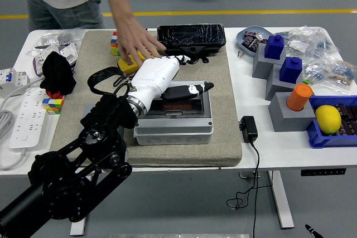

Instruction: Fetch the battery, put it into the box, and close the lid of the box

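Observation:
The grey box sits on the grey mat near the table's front. Its dark-framed top lies flat, and a reddish thing, maybe the battery, shows inside through it. I cannot tell whether the lid is latched. My left hand, white with a black thumb, hovers over the box's far left part, fingers stretched out and holding nothing. A person's hand reaches over the yellow tape measure behind the box, apart from the box. My right arm is out of view.
A black plastic-wrapped case lies behind the box. A black adapter with its cable is to the right. Grey and blue blocks, an orange cylinder and a lemon stand at the right. A power strip, black cloth and cubes are at the left.

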